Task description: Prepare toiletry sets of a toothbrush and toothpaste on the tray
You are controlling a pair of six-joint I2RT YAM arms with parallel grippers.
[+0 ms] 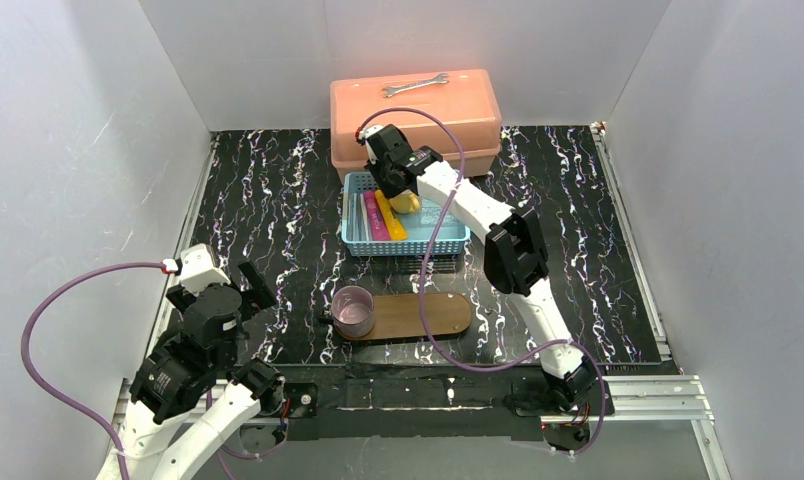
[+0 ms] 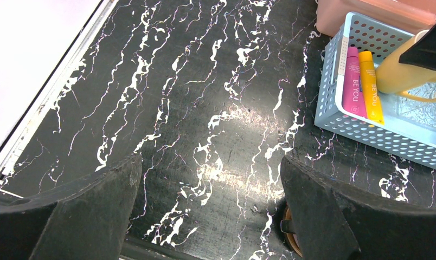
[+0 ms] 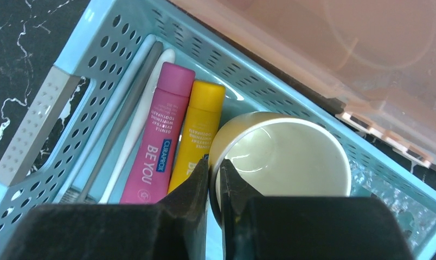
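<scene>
A magenta-pink toothpaste tube (image 3: 153,145) and a yellow toothpaste tube (image 3: 197,130) lie side by side in a light-blue basket (image 1: 363,242). Three slim toothbrushes, one light blue, one grey and one white (image 3: 123,116), lie to their left. My right gripper (image 3: 215,169) is shut on the rim of a yellow cup (image 3: 283,157) inside the basket, beside the yellow tube. The dark-brown tray (image 1: 428,314) lies near the front with a pink cup (image 1: 353,310) on its left end. My left gripper (image 2: 210,173) is open and empty over the black mat.
A salmon plastic box (image 1: 415,115) with a steel wrench (image 1: 415,86) on its lid stands behind the basket. White walls close in the black marbled mat (image 1: 268,220) on three sides.
</scene>
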